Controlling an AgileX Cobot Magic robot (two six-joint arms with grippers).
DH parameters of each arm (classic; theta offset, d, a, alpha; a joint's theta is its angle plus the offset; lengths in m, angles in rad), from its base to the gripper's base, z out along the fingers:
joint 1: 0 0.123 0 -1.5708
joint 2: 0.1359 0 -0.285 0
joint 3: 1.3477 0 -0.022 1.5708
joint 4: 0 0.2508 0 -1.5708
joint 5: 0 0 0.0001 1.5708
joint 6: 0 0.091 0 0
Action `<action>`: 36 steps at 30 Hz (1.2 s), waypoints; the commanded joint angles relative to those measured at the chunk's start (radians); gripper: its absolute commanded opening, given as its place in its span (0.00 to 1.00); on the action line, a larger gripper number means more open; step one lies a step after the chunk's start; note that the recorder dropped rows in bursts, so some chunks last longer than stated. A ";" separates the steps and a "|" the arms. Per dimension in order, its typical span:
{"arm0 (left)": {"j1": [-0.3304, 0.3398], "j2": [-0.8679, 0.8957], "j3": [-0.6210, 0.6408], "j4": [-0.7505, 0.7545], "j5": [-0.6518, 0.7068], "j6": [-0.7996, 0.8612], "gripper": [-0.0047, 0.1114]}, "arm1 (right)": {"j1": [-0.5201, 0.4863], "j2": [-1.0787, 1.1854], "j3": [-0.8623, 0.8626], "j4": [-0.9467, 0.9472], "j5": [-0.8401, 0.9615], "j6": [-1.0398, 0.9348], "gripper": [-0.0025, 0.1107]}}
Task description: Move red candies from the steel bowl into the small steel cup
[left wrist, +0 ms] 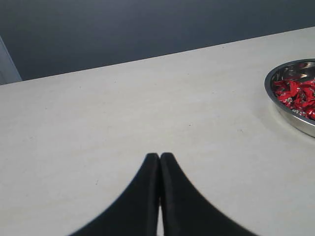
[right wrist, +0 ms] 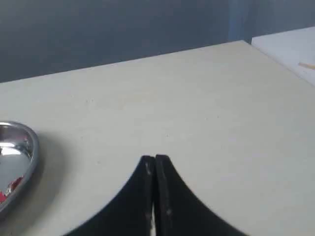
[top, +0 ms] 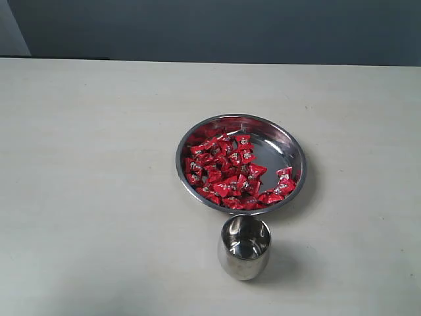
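Nothing of the transfer is showing as done yet. The red candies [top: 230,172] are all lying heaped in the steel bowl [top: 279,146], crowding its near and left part in the exterior view and leaving a stretch of floor bare. The small steel cup [top: 244,249] is standing upright just beside the bowl's near rim, whether touching it or not cannot be told, and no red is showing inside it. The whole job therefore seems to be waiting.

The candies are wearing glossy, crinkled wrappers with twisted ends and a small pale mark. The bowl is shining like a mirror, wide and shallow with a raised rim. The cup is equally polished, barrel-sided and handleless. The worktop [top: 92,164] is looking matte, pale and faintly speckled.

The left jaws and the right jaws, black, smooth and tapering, are each pressing tip to tip on nothing, hovering over bare worktop with only the bowl's edge in sight.
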 commanded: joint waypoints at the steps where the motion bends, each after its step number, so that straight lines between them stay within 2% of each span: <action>1: -0.005 -0.004 -0.001 -0.002 -0.007 -0.004 0.04 | -0.006 -0.004 0.002 0.004 -0.183 0.015 0.02; 5: -0.005 -0.004 -0.001 -0.002 -0.007 -0.004 0.04 | -0.006 -0.004 0.002 0.163 -0.424 0.040 0.02; 10: -0.005 -0.004 -0.001 -0.002 -0.007 -0.004 0.04 | -0.006 -0.004 0.002 0.245 -0.588 0.046 0.02; 14: -0.005 -0.004 -0.001 -0.002 -0.007 -0.004 0.04 | -0.006 -0.004 0.002 0.344 -0.567 0.220 0.02; 18: -0.005 -0.004 -0.001 -0.002 -0.007 -0.004 0.04 | -0.004 -0.004 0.002 0.354 -0.446 0.329 0.02; 21: -0.005 -0.004 -0.001 -0.002 -0.007 -0.004 0.04 | 0.016 -0.004 0.002 0.301 -0.427 0.329 0.02; 27: -0.005 -0.004 -0.001 -0.002 -0.007 -0.004 0.04 | 0.100 0.079 -0.162 -0.040 -0.410 0.326 0.02; 28: -0.005 -0.004 -0.001 -0.002 -0.007 -0.004 0.04 | 0.115 0.129 -0.201 -0.077 -0.391 0.331 0.02; 32: -0.005 -0.004 -0.001 -0.002 -0.007 -0.004 0.04 | 0.206 0.570 -0.455 -0.117 -0.295 0.270 0.02; 36: -0.005 -0.004 -0.001 -0.002 -0.007 -0.004 0.04 | 0.370 1.106 -0.833 -0.117 -0.137 0.107 0.02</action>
